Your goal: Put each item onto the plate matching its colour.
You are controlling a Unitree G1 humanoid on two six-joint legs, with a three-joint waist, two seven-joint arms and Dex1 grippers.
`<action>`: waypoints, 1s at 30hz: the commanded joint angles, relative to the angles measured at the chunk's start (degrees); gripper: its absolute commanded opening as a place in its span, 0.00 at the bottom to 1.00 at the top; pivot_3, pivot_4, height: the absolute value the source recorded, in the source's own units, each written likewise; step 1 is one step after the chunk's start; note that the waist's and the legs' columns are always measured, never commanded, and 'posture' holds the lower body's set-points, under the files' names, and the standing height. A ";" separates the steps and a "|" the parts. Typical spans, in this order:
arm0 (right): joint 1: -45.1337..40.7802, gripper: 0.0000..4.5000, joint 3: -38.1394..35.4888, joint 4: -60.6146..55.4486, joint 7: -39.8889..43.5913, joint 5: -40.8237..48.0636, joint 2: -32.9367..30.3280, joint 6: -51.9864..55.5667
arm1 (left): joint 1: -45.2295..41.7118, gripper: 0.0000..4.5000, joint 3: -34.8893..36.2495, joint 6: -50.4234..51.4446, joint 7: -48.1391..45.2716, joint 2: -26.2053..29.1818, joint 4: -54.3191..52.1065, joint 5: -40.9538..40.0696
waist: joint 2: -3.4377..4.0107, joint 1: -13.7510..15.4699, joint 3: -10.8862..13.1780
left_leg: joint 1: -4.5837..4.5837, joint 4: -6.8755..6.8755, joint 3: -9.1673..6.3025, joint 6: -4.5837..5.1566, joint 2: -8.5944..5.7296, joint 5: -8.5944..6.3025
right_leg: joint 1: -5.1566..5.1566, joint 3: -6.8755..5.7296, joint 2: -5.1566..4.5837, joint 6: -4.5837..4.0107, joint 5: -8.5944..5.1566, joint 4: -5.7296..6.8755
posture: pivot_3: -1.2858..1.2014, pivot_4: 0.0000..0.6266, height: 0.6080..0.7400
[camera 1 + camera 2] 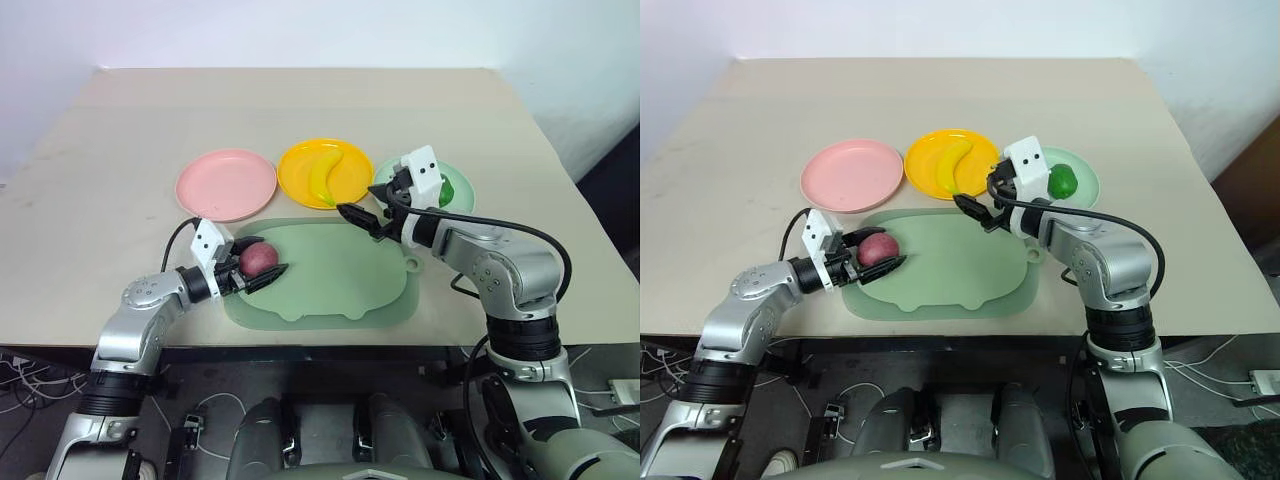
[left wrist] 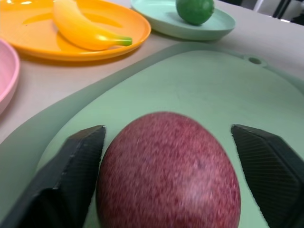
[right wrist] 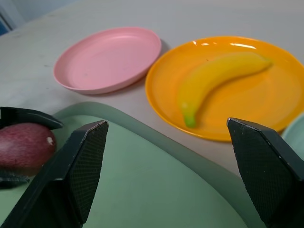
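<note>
I see the beige surface carrying everything, and on it the green board lying under both end effectors. Beyond the board stand three plates in a row: the pink plate sits past my left end effector, the yellow plate just ahead of my right end effector, and the mint plate beside that end effector's wrist. The banana lies on the yellow plate, and the green fruit rests on the mint plate. The maroon ball sits on the board between the left end effector's fingers; one finger looks against it, the other a little apart. The right end effector hangs wide open, holding nothing, over the board's far edge.
</note>
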 commanded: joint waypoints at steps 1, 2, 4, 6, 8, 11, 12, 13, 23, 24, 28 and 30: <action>-1.91 0.95 -2.85 -1.79 -0.98 1.10 -0.63 0.34 | -1.81 0.66 1.76 -0.56 -0.46 -0.10 0.84 -0.96 | 0.00 0.01 0.00 | 0.00 0.00 0.00 0.00 0.00 0.00 | 0.00 0.00 0.00 0.00 0.00 0.00 | 0.52 0.24 0.66; -2.13 0.95 -3.00 -1.62 -1.03 1.13 -0.75 0.37 | -2.01 0.65 1.92 -0.46 -0.43 -0.12 0.95 -1.07 | 0.00 0.02 0.00 | 0.00 0.00 0.00 0.00 0.00 0.00 | 0.00 0.00 0.00 0.00 0.00 0.00 | 0.52 0.24 0.66; -2.30 0.95 -3.12 -1.40 -0.97 1.10 -0.95 0.31 | -1.97 0.65 1.77 -0.79 -0.20 0.21 1.08 -0.24 | 0.00 -0.05 0.00 | 0.00 0.00 -0.01 0.00 0.00 0.00 | 0.00 0.00 0.00 0.00 0.00 0.01 | 0.52 0.24 0.66; -2.27 0.95 -3.11 -1.38 -0.98 1.00 -1.10 0.29 | -1.51 0.65 1.54 -1.39 -0.56 0.73 1.03 0.53 | 0.00 -0.12 0.00 | 0.00 0.00 0.00 0.00 0.00 0.00 | 0.00 0.00 0.00 0.00 0.00 0.01 | 0.52 0.24 0.66; -2.12 0.95 -3.07 -1.45 -1.07 0.96 -1.14 0.25 | -1.27 0.65 2.39 -1.74 -0.35 0.68 0.49 0.09 | 0.00 -0.16 0.00 | 0.00 0.00 0.00 0.00 0.00 0.00 | -0.01 0.00 0.01 0.00 0.00 0.01 | 0.52 0.24 0.66; -1.71 0.95 -3.22 -1.92 -1.25 1.21 -0.83 0.13 | -1.98 0.65 6.09 -1.28 0.99 -0.21 -1.58 -3.67 | 0.00 -0.12 0.00 | 0.00 0.01 -0.01 0.00 0.00 0.00 | 0.00 0.00 0.00 0.00 0.00 0.01 | 0.52 0.24 0.66; -1.60 0.95 -3.32 -2.05 -1.27 1.35 -0.74 0.10 | -2.26 0.65 7.17 -0.79 1.35 -0.51 -2.18 -4.89 | 0.00 -0.12 0.00 | 0.00 0.01 -0.01 0.00 0.00 0.00 | 0.00 0.00 0.00 0.00 0.00 0.01 | 0.52 0.24 0.66; -1.52 0.95 -3.40 -2.16 -1.32 1.50 -0.66 0.09 | -2.48 0.65 8.22 -0.30 1.75 -0.74 -2.86 -6.06 | 0.00 -0.12 0.00 | 0.00 0.01 -0.02 0.00 0.01 0.00 | 0.00 0.01 0.00 0.00 0.00 0.01 | 0.52 0.24 0.66; -1.52 0.95 -2.15 -0.61 -1.17 1.06 -0.49 -1.32 | -13.65 0.65 13.67 -1.26 16.95 -3.14 6.90 -3.19 | -0.06 0.49 -0.03 | 0.01 0.15 -0.06 0.02 -0.03 0.01 | 0.08 -0.01 -0.01 0.01 0.01 0.13 | 0.52 0.24 0.66; -1.45 0.95 -2.08 -0.56 -1.15 1.06 -0.47 -1.43 | -14.66 0.65 13.33 -1.44 17.74 -3.30 8.00 -2.35 | -0.08 0.50 -0.04 | 0.01 0.18 -0.08 0.03 -0.04 0.01 | 0.09 0.00 -0.01 0.03 0.02 0.14 | 0.52 0.24 0.66; -1.40 0.95 -1.46 -0.21 -1.02 0.87 -0.35 -1.95 | -20.13 0.65 11.68 -2.78 24.00 -3.72 16.07 3.66 | -0.08 0.50 -0.05 | 0.00 0.19 -0.06 0.03 -0.05 0.01 | 0.07 0.00 0.00 0.04 0.02 0.16 | 0.52 0.24 0.66; -1.55 0.95 -1.08 0.27 -0.91 0.57 -0.41 -2.40 | -23.26 0.65 10.99 -2.94 26.91 -3.66 21.29 6.42 | -0.10 0.59 -0.04 | 0.00 0.21 -0.05 0.03 -0.05 0.01 | 0.07 0.00 0.00 0.04 0.02 0.19 | 0.52 0.24 0.66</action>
